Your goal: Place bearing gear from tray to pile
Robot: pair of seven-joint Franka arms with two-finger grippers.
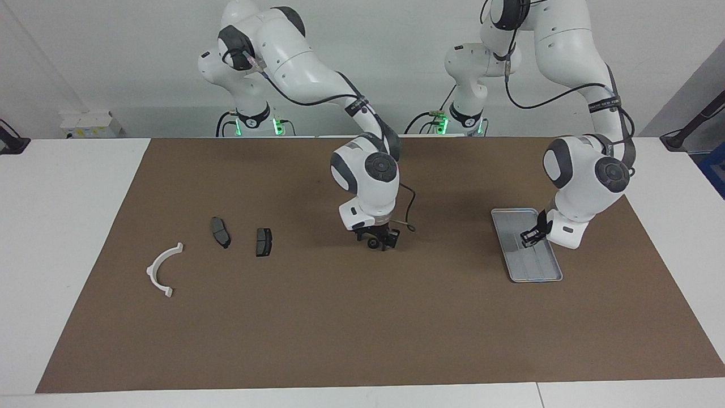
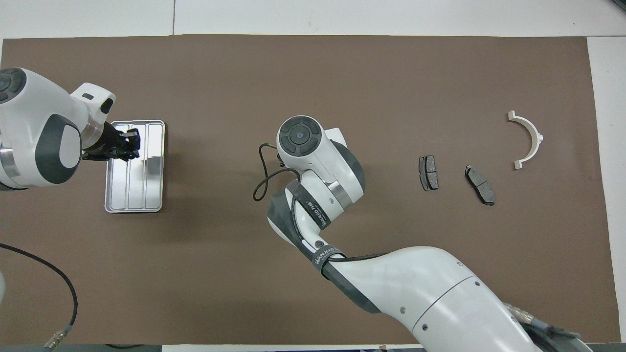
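The bearing gear (image 1: 372, 243), small and dark, lies on the brown mat mid-table. My right gripper (image 1: 378, 242) is down over it, open, with a finger on either side; in the overhead view the wrist hides both. The silver tray (image 1: 532, 273) (image 2: 134, 200) lies toward the left arm's end. My left gripper (image 1: 529, 237) (image 2: 128, 146) hangs over the tray, nearly shut, most likely with something small in it. The pile lies toward the right arm's end: a white bracket (image 1: 163, 271) (image 2: 530, 139) and two dark brake pads (image 1: 220, 232) (image 1: 263, 241) (image 2: 428, 172) (image 2: 480, 184).
A black cable loop (image 1: 409, 218) (image 2: 261, 176) hangs from the right wrist beside the gear. The brown mat (image 1: 340, 328) covers most of the white table. Between the gear and the nearest brake pad is bare mat.
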